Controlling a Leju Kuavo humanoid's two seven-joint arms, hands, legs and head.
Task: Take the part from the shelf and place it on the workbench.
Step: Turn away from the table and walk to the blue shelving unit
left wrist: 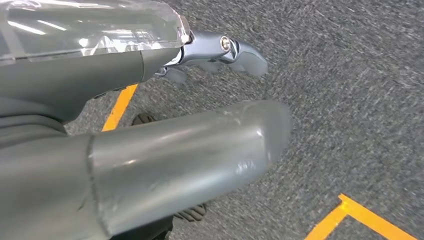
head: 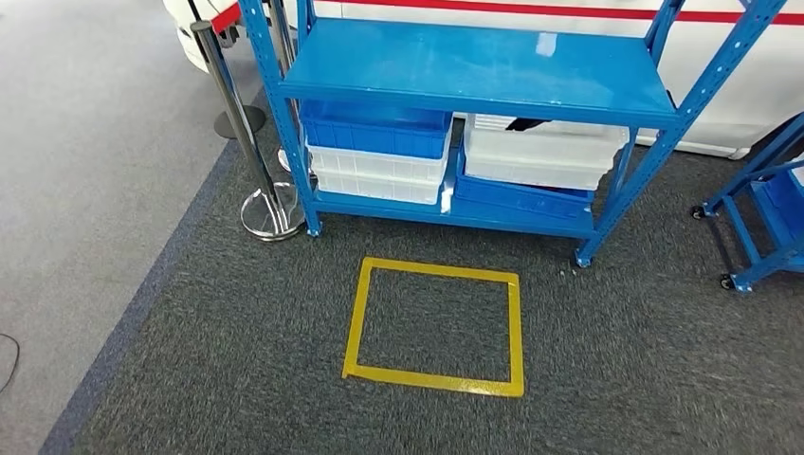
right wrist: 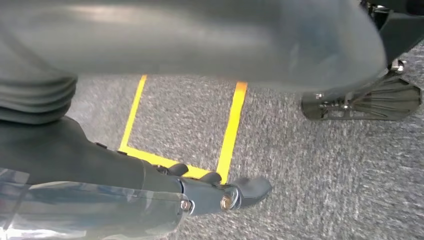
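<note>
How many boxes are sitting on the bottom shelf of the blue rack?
6 that I can tell. On the left, a blue bin sits on two white bins. On the right, two white bins sit on a flat blue bin. More may be hidden behind them.

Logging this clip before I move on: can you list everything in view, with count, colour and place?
Shelf: one, blue metal, straight ahead on the carpet.
Bins: one blue above two white at lower left of the shelf; white ones above a blue one at lower right.
Dark item: one, in the upper right white bin; too small to identify.
Taped square: one, yellow, on the floor before the shelf.
Stanchion: chrome post and base, left of the shelf.
Cart: blue, wheeled, at far right.
Carpet: dark grey.
Left hand: grey, hanging above the carpet, holding nothing.
Right hand: same.
</note>
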